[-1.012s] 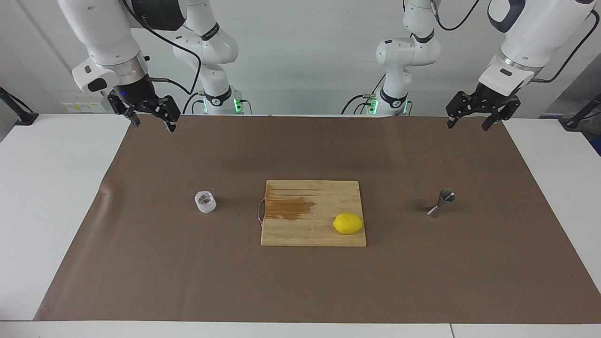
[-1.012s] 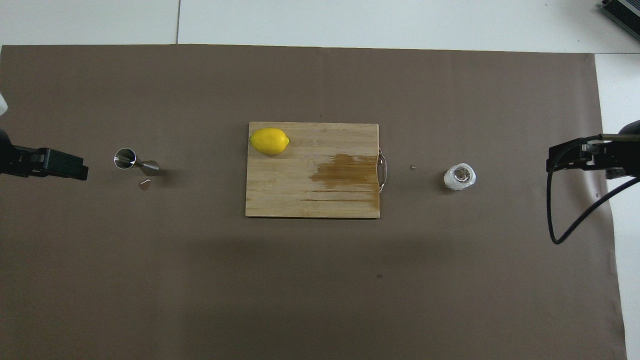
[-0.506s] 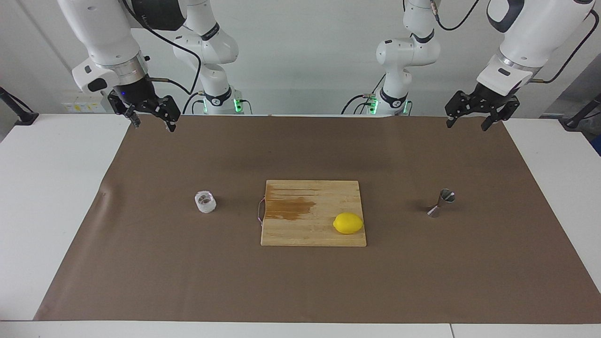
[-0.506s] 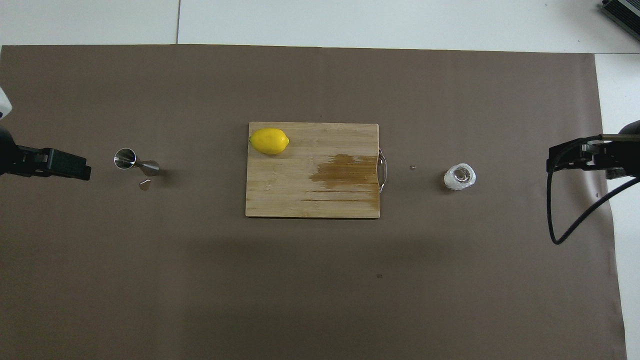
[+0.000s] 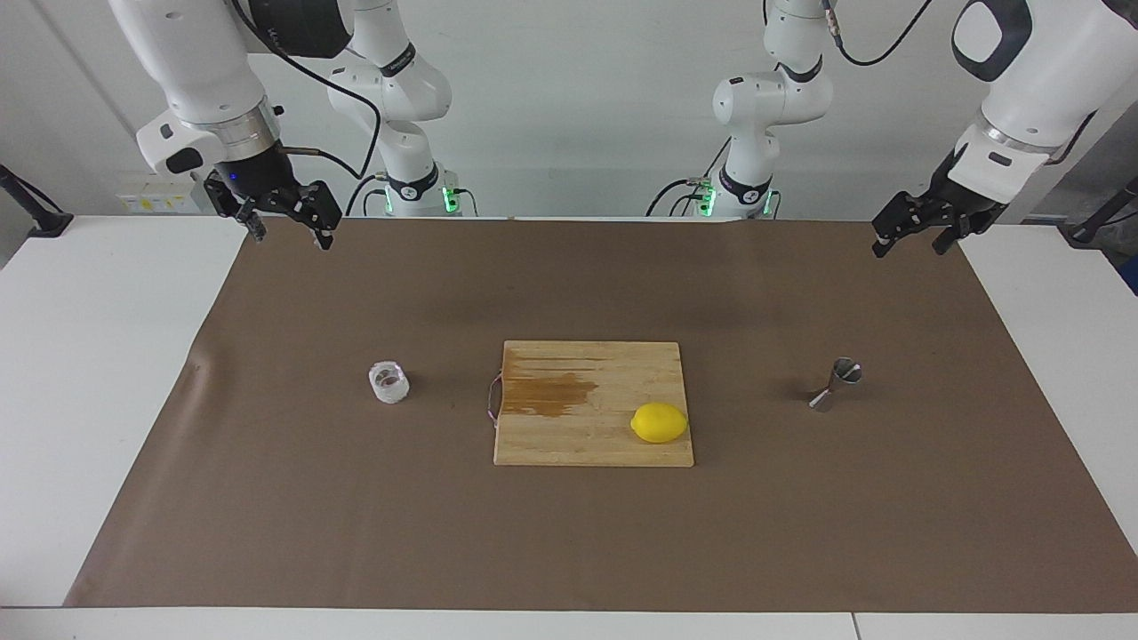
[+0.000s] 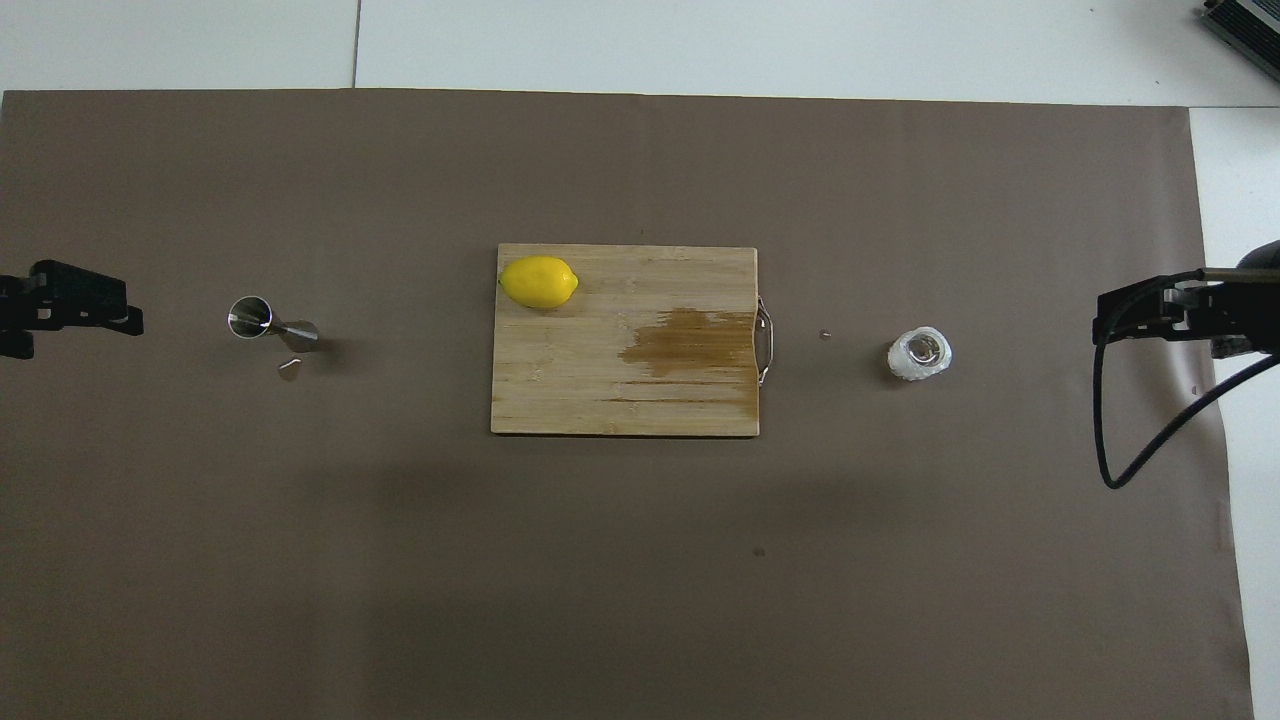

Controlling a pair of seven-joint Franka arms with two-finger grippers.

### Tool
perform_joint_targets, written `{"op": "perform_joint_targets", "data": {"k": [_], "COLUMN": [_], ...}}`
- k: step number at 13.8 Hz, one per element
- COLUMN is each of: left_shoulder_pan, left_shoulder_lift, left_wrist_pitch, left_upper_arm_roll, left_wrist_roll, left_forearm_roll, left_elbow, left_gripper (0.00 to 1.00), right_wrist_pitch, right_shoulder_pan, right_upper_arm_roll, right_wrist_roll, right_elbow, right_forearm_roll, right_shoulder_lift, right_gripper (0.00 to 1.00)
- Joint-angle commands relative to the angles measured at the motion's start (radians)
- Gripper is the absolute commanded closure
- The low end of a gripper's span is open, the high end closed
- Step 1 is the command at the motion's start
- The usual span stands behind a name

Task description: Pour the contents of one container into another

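Brown paper covers the white table point(image 5: 107, 356), and on it the glass cup point(image 5: 388, 382) stands upright toward the right arm's end, well apart from the steel jigger point(image 5: 837, 384), which stands upright toward the left arm's end, with a cutting board point(image 5: 569, 444) and its lemon point(image 5: 659, 422) between them. The right gripper point(image 5: 283, 222) hangs in the air with jaws apart and nothing held, over the paper's end on the cup's side. It is the closer one to the cup, so I judge it must reach inward and down. The left gripper point(image 5: 917, 233), likewise apart and empty, hangs over the paper's end on the jigger's side.
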State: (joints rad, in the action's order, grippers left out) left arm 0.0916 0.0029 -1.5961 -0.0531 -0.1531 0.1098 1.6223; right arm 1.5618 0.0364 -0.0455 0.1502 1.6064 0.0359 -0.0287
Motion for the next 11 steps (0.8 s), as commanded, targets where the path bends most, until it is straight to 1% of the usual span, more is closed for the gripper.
{"op": "perform_joint_targets", "data": {"k": [1,3,4,6,7,8,11], "left_shoulder_pan": [0.053,0.088,0.106,0.129,0.131,0.131,0.132], "left_shoulder_lift": [0.02,0.003,-0.015,-0.072,-0.09,-0.095,-0.055], "left_wrist_pitch": [-0.077,-0.146,-0.187,-0.287,-0.351,-0.413,-0.479], "left_upper_arm_roll": [-0.007,-0.007,-0.007,-0.007,-0.007,-0.007,-0.007], "left_wrist_roll": [-0.152,-0.289,-0.33,-0.396,-0.515,-0.645,-0.999], "left_forearm_roll": [0.079,0.134,0.193,0.284,0.297,0.329,0.454], "left_elbow": [0.054,0.152,0.2,0.322,0.373,0.396,0.409], "left_gripper": [0.0,0.0,0.0,0.0,0.0,0.0,0.0], "right_wrist_pitch": [-0.006,-0.006,-0.006,-0.006,-0.008,-0.006,-0.006], "right_shoulder_pan": [0.016,0.016,0.016,0.016,0.016,0.016,0.016], "right_upper_arm_roll": [-0.008,-0.008,-0.008,-0.008,-0.007,-0.008,-0.008], "right_wrist_roll": [0.006,0.006,0.006,0.006,0.006,0.006,0.006], "right_elbow": [0.01,0.01,0.01,0.01,0.01,0.01,0.01], "right_forearm_roll": [-0.022,-0.022,-0.021,-0.022,-0.022,-0.022,-0.022], "right_shoulder_lift": [-0.016,-0.016,-0.016,-0.016,-0.016,-0.016,-0.016], "right_gripper": [0.0,0.0,0.0,0.0,0.0,0.0,0.0]}}
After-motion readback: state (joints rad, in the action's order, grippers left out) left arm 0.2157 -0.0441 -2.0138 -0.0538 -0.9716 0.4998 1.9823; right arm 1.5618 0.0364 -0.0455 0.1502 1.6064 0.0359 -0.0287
